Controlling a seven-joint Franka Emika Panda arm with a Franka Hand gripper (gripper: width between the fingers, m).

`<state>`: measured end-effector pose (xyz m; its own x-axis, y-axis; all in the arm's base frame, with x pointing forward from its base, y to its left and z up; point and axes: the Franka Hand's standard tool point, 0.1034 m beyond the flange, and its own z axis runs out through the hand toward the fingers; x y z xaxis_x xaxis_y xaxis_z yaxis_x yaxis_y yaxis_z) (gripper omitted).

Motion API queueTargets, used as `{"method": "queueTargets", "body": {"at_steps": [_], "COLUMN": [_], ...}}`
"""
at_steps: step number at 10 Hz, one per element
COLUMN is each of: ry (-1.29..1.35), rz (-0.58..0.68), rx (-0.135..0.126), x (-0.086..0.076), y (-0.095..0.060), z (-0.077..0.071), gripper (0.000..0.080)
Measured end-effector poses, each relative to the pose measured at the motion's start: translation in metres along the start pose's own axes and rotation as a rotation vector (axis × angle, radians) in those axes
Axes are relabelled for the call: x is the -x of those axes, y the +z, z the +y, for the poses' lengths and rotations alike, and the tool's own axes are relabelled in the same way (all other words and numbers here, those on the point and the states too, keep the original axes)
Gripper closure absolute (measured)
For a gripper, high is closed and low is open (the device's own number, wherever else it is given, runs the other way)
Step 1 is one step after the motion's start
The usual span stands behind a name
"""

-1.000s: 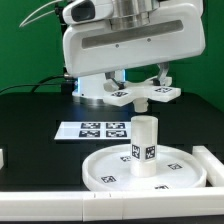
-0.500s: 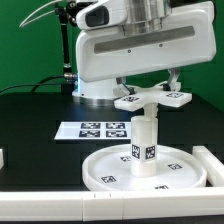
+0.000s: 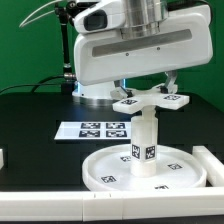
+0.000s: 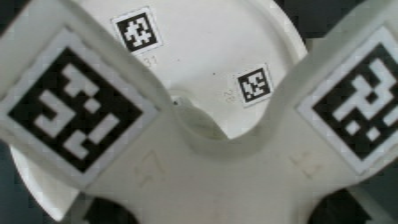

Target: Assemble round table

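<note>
Since a second ago the arm has carried the cross-shaped foot [image 3: 150, 102] toward the exterior view's right and slightly down, from a spot off at about 11 o'clock of the post [image 3: 146, 142] to one directly at its 12 o'clock. The foot lies level, its tagged arms spread to either side, and its hub reaches the post's top; whether it only touches or is seated there cannot be told. The end effector [image 3: 147, 87] hangs slightly tilted under the big white wrist housing and is clamped on the foot, its fingers mostly hidden behind the foot's arms. The post stands upright in the middle of the large round disc [image 3: 104, 172], which lies flat on the black table [image 3: 30, 115]. The marker board [image 3: 92, 129] lies at about 10 o'clock of the post, apart from the disc. A white rail [image 3: 209, 160] lies just beside the disc at its 3 o'clock. In the wrist view the foot [image 4: 187, 155] fills the picture, two large tags on its arms.
</note>
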<state>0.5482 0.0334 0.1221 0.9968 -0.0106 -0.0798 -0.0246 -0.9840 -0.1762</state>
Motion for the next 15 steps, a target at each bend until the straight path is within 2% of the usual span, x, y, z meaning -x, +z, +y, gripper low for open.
{"method": "queueTargets", "body": {"at_steps": [4,10,15], "ry": [-0.044,-0.05,-0.128], "rz": [0.049,0.037,0.049], "rx": [0.013,0.019,0.023], "x": [-0.007,0.004,0.001], "y": [0.003,0.018,0.017], "z": [0.006,0.01,0.011], "gripper": [0.0351,0.0351,0.0351]}}
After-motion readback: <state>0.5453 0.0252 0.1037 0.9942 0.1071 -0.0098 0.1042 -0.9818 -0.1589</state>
